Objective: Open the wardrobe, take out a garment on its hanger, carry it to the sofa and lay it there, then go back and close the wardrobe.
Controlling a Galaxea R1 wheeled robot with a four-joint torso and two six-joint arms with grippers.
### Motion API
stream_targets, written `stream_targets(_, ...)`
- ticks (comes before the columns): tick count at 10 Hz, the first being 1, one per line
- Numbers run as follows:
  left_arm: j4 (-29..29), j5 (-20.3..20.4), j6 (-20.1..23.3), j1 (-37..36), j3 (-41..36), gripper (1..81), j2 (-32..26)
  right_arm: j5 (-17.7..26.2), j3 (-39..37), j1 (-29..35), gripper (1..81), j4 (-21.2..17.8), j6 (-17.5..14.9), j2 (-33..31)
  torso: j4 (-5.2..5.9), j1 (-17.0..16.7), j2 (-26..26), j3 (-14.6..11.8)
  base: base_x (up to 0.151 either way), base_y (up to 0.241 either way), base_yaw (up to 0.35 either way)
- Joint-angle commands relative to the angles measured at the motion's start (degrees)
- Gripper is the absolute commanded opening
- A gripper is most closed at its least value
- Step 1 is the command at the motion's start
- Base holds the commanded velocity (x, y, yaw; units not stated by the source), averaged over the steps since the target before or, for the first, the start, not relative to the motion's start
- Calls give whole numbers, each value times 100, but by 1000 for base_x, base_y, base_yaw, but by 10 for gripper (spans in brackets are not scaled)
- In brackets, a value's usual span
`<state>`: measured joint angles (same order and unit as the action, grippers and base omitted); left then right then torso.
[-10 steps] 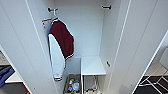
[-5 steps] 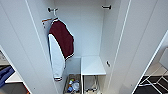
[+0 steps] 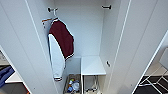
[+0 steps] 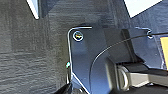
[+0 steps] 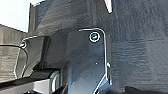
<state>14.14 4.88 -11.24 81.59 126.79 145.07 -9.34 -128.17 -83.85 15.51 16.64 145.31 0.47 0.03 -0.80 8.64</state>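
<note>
The wardrobe [image 3: 82, 30] stands right in front of me in the head view, white inside, with both doors swung open: the left door [image 3: 22, 50] and the right door [image 3: 140, 45]. A maroon jacket [image 3: 61, 40] with white sleeves and striped cuffs hangs at the inside left, below a black rail fitting [image 3: 51, 10]. Both wrist views look down past the robot's dark plate onto grey carpet [image 4: 30, 50] [image 5: 140, 45].
Inside the wardrobe a white shelf [image 3: 92, 65] sits low on the right, with a box of small items [image 3: 72, 86] on its floor beside it. Something blue [image 3: 6, 73] shows past the left door. A white frame [image 3: 155, 80] lies on dark floor at the right.
</note>
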Motion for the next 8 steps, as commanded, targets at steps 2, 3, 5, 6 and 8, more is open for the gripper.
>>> stream_targets(2,18,1049,-711,-253,-1210,811,-2189,-446,304,706,811,-65,629,-1545,0,-2,0,0,0,0,0)
stream_targets(3,27,1233,-956,-340,-1175,811,-2496,-455,207,873,811,-57,638,-1694,0,-2,0,0,0,0,0)
stream_targets(5,80,1411,-1302,-638,-1183,811,-3018,-516,144,1328,811,-48,788,-1995,0,-2,0,0,0,0,0)
stream_targets(6,89,1515,-1546,-798,-1278,811,-3341,-631,257,1612,811,-57,963,-2256,0,-2,0,0,0,0,0)
stream_targets(8,98,1543,-1784,-1298,-1430,811,-3720,-570,321,2305,811,-39,1113,-2460,2,0,0,0,0,0,0)
